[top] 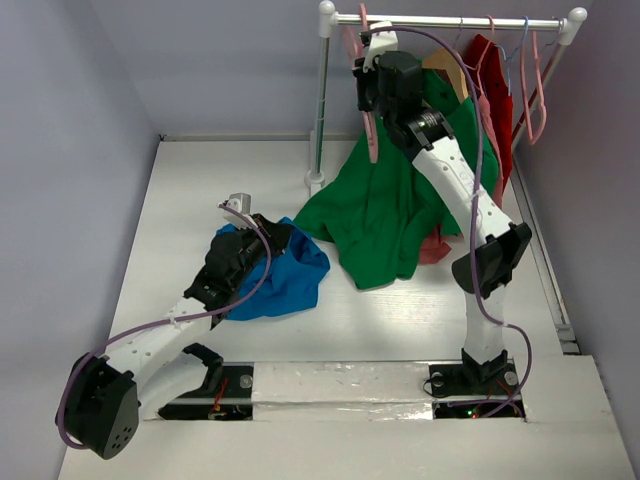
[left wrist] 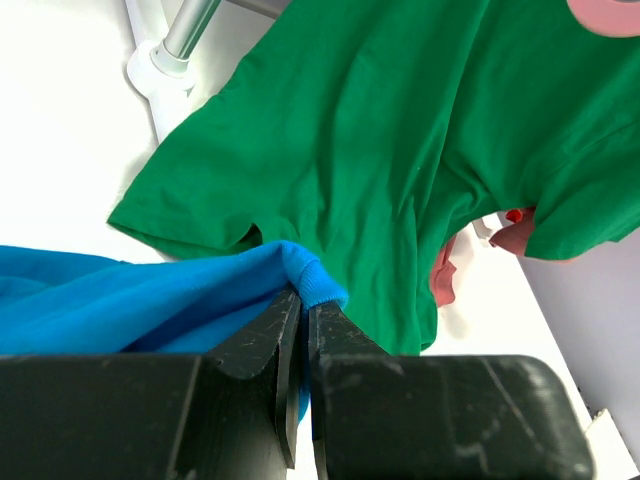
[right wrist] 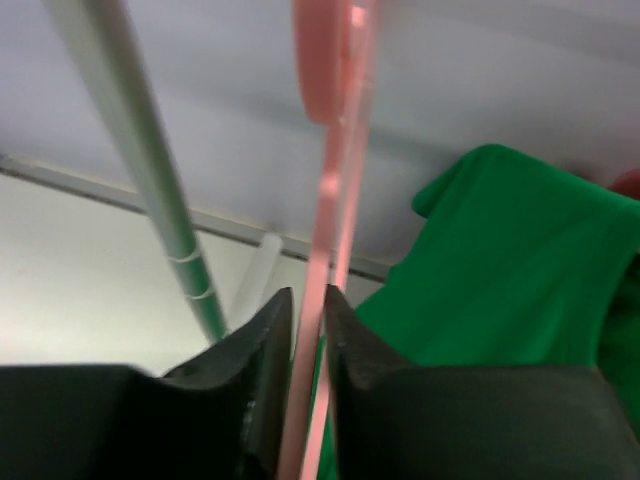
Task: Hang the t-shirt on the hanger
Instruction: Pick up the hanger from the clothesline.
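The bright blue t-shirt (top: 292, 277) lies crumpled on the white table, left of centre. My left gripper (top: 262, 232) sits at its upper edge, shut on a ribbed hem of the blue fabric (left wrist: 318, 280); in the left wrist view the left gripper (left wrist: 303, 297) has its jaws almost touching, with cloth pinched at the tips. The light pink hanger (top: 372, 135) hangs from the left end of the rail. Up there my right gripper (top: 368, 95) has closed on it. Seen from the right wrist, the hanger's thin bar (right wrist: 335, 180) runs between the jaws of the right gripper (right wrist: 308, 295).
A green t-shirt (top: 385, 210) hangs from the rail (top: 450, 22) and spreads onto the table beside the blue one. A red shirt (top: 492, 85), a tan hanger (top: 445, 62) and more pink hangers (top: 537, 95) hang further right. The rack's post (top: 320, 100) stands at the left.
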Available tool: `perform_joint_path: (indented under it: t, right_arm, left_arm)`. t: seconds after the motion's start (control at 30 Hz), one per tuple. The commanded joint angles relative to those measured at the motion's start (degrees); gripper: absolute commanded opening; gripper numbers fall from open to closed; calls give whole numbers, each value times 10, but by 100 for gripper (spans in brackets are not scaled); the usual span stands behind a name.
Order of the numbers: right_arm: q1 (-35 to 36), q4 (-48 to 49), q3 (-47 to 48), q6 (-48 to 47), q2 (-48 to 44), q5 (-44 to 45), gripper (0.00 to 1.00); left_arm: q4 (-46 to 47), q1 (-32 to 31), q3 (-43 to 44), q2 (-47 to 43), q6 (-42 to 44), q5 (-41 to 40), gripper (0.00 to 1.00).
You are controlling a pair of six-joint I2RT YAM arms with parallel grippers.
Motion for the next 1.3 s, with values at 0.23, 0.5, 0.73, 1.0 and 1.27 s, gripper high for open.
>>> perform_joint_path:
  t: [0.23,0.5,0.73,1.0,1.27]
  right_arm:
    - [-2,72,-38,-24,-56,10,0]
    - [-2,187,-173,-17,-142,-8,0]
    - [-2,207,-251,6,-197,-18,0]
    - [-2,245,-452,85,-307,-82,0]
    - [60,288,-710,193,-506,-176,0]
  left_arm:
    - [39,-3,-4,1,5,4,0]
    - [38,-3,-5,1,3,-3,0]
    - [37,-3,-1,5,2,-26,0]
    - [26,-3,25,22,-5,-48,0]
    - [16,-3,73,78,4,-106,0]
